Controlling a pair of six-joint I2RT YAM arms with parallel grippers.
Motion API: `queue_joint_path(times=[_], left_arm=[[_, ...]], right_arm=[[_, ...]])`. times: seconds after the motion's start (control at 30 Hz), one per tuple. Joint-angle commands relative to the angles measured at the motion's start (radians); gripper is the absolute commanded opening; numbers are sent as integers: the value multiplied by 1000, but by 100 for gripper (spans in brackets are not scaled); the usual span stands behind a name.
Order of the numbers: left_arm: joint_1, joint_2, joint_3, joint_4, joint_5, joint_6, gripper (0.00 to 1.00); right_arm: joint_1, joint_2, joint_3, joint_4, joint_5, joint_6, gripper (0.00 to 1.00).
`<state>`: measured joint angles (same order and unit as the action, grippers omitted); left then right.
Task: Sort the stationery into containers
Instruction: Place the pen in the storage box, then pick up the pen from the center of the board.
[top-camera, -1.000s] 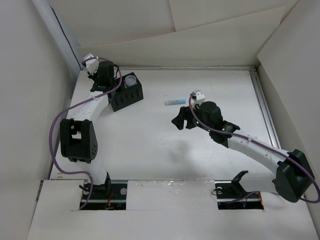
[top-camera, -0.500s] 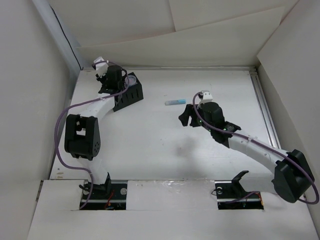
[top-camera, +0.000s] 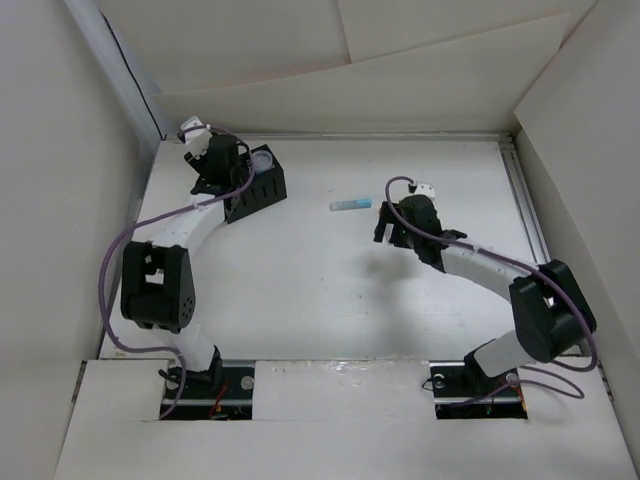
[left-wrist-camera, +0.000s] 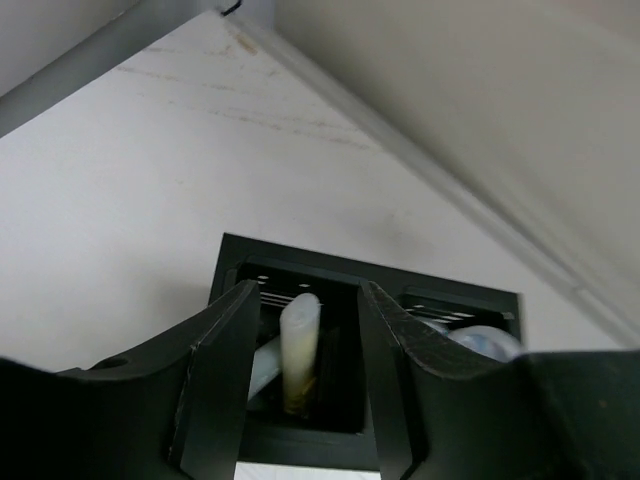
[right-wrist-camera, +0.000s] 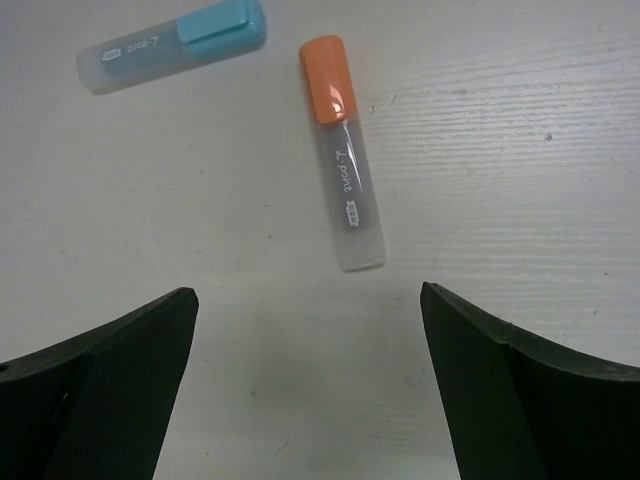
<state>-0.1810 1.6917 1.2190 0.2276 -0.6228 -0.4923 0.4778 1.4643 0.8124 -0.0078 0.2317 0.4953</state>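
Table is carrying everything. Black organizer is sitting upper left in the top view. Left gripper is hovering over it, jaws slightly parted and gripping nothing; pale stick is standing in the compartment below. Right gripper is hanging wide open just below orange marker, with blue marker lying upper left. White cylinder is sitting in the organizer's upper end.

Light on my end is soft and even from overhead, so the matte white tabletop shows only faint fuzzy shadows. Left wrist view is dimmer, its black plastic fingers out of focus up close. The orange-capped translucent marker looks crisp in the right wrist view.
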Motion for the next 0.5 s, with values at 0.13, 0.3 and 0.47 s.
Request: queue_joint_path(times=[0.13,0.3,0.47], left_arm=[[-63,-268,-116,114,98,-118,41],[-210,-374,-243,170,123,-152,41],[-316,-414,-390,217,213,-190,41]], right_arm=[[-41,129,139,-40,27,17,92],[-50,201,175,-49,18,17,80],[-59,257,199,-49,-5,17,74]])
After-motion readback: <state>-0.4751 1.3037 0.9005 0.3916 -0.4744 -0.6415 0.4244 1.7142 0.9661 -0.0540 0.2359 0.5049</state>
